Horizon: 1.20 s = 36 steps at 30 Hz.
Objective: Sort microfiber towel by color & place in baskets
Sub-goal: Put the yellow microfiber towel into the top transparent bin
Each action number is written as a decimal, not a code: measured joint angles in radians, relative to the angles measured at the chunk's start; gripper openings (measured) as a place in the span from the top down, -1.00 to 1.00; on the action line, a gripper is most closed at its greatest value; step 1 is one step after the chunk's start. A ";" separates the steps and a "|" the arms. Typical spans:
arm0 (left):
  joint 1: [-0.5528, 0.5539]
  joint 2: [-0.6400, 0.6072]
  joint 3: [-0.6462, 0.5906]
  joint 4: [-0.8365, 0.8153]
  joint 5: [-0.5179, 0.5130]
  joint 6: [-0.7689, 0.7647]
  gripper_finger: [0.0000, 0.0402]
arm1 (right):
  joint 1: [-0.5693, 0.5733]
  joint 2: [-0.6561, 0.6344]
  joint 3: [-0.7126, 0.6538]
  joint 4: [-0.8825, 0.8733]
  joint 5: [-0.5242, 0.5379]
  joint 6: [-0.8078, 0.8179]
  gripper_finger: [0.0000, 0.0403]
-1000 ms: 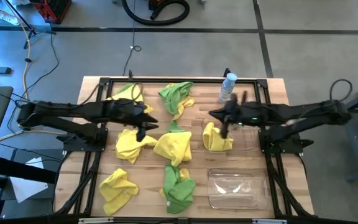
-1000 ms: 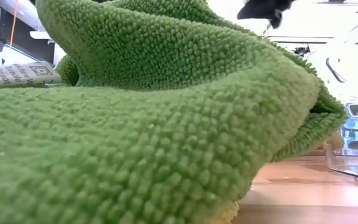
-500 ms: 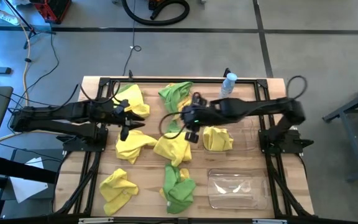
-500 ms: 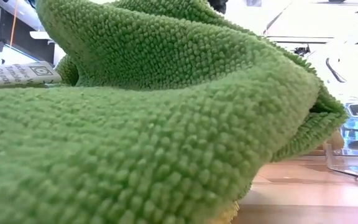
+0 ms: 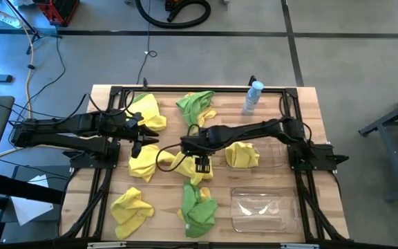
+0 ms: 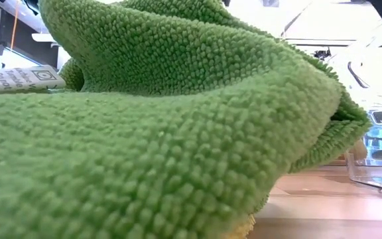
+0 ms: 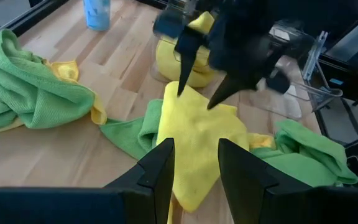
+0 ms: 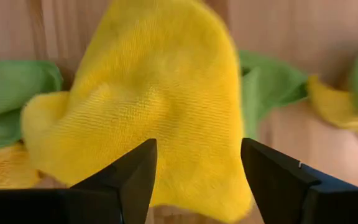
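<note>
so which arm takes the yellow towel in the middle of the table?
Right, probably. The right gripper hangs open directly over the middle yellow towel, with the basket already holding yellow on its side. The left gripper sits open farther off, by another yellow towel.

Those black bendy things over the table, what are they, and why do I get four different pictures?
They are two robot arms, each ending in a two-finger pincher. One camera looks down from above, one sits at table height with a green towel filling its view, and one rides on each wrist. Yellow and green towels lie on the wooden table, with two clear baskets and a small bottle. One basket already holds a yellow towel. The right gripper hangs open over another yellow towel. The left gripper waits, open, holding nothing.
</note>
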 joint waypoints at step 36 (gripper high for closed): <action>0.000 0.000 0.000 -0.020 0.001 0.003 0.44 | 0.026 -0.467 0.000 -0.091 0.151 0.230 0.98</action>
